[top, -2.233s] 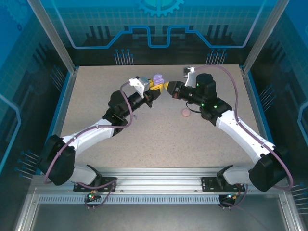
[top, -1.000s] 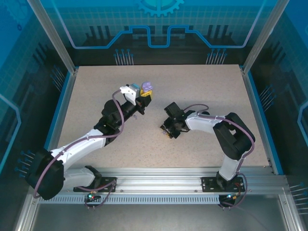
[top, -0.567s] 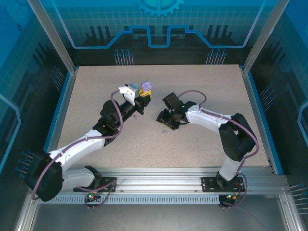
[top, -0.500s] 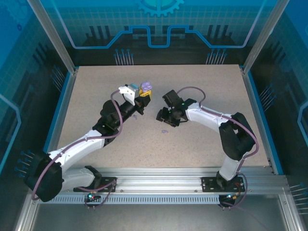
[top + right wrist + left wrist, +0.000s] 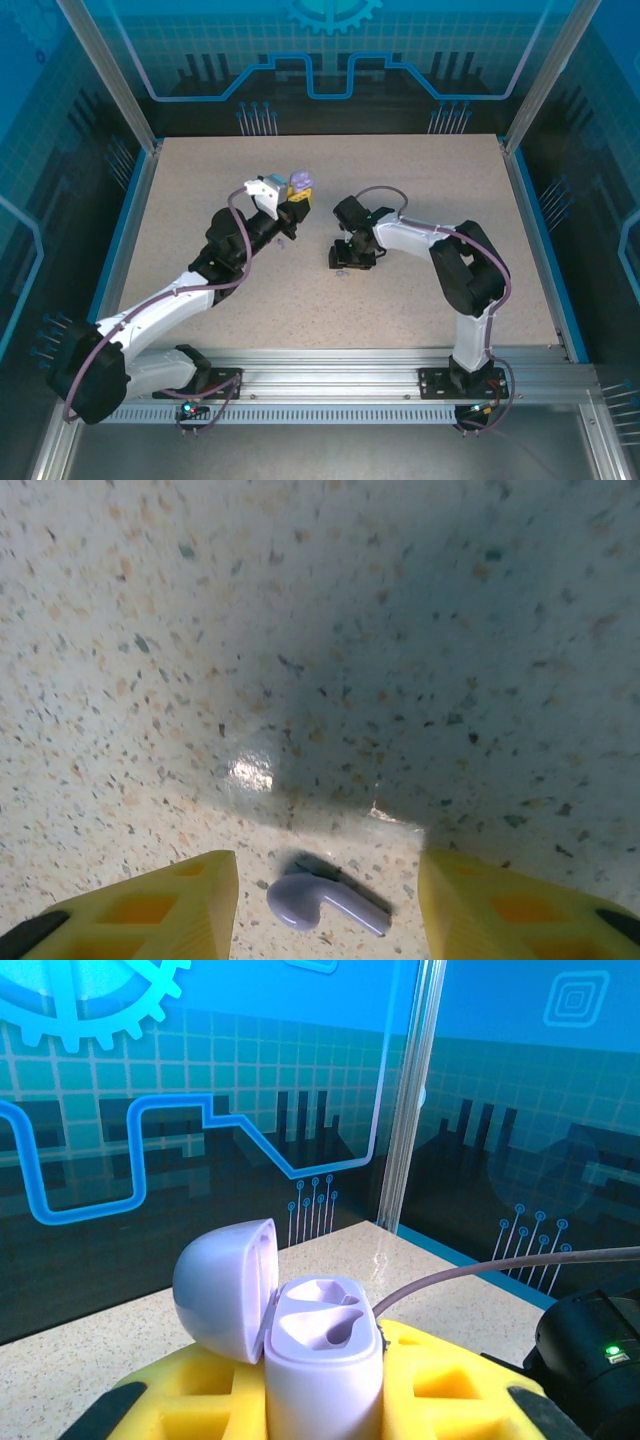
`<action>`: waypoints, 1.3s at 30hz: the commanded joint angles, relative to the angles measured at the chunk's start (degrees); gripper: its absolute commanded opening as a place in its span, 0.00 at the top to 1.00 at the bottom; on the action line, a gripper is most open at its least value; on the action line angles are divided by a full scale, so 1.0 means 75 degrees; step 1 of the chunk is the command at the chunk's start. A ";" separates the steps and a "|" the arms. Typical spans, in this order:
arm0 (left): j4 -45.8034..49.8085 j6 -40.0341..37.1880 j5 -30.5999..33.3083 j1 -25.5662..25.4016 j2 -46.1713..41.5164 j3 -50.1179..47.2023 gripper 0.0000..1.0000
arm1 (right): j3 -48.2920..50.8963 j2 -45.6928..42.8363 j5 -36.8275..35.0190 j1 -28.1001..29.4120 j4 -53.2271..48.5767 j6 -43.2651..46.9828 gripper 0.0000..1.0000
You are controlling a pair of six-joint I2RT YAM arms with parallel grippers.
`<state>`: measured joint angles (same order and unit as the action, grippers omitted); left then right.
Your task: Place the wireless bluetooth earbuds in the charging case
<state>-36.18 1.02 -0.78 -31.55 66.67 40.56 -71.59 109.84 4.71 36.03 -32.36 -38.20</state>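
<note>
My left gripper (image 5: 299, 192) is shut on an upright lilac charging case (image 5: 322, 1360), held between its yellow fingers (image 5: 440, 1385). The lid (image 5: 226, 1286) is swung open to the left, and both wells are empty. From the top view the case (image 5: 300, 181) sits left of the table's middle. A lilac earbud (image 5: 325, 902) lies flat on the table between the yellow fingers (image 5: 150, 910) of my open right gripper (image 5: 325, 925), touching neither. That gripper (image 5: 343, 260) points down just above the earbud (image 5: 341, 272). A second lilac speck (image 5: 283, 241) lies by my left arm.
The speckled table (image 5: 420, 190) is fenced by blue rims and glass walls with an aluminium post (image 5: 405, 1100). The right arm's dark wrist (image 5: 590, 1355) and its cable (image 5: 470, 1275) are close to the case's right side.
My right gripper came down to just above the table, over the lilac earbud lying there, and opened its jaws partway. The left gripper and case moved a few centimetres to the left and toward the front.
</note>
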 commanded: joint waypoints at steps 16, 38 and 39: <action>0.0009 -0.0182 0.0139 0.0064 -0.0168 0.0162 1.00 | 0.0284 -0.0790 -0.0917 0.0855 -0.0707 -0.0356 0.51; -0.0074 -0.0279 0.0127 0.0116 -0.0200 0.0102 1.00 | -0.1196 0.0757 -0.1437 0.1152 -0.1735 -0.2323 0.55; -0.0076 -0.0277 0.0125 0.0131 -0.0217 0.0099 1.00 | -0.1247 0.0833 -0.1439 0.1180 -0.1754 -0.2350 0.56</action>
<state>-35.79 -0.14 -0.64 -31.22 66.67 40.56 -79.02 114.59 -6.04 43.51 -43.62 -53.17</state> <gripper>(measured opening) 0.220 0.445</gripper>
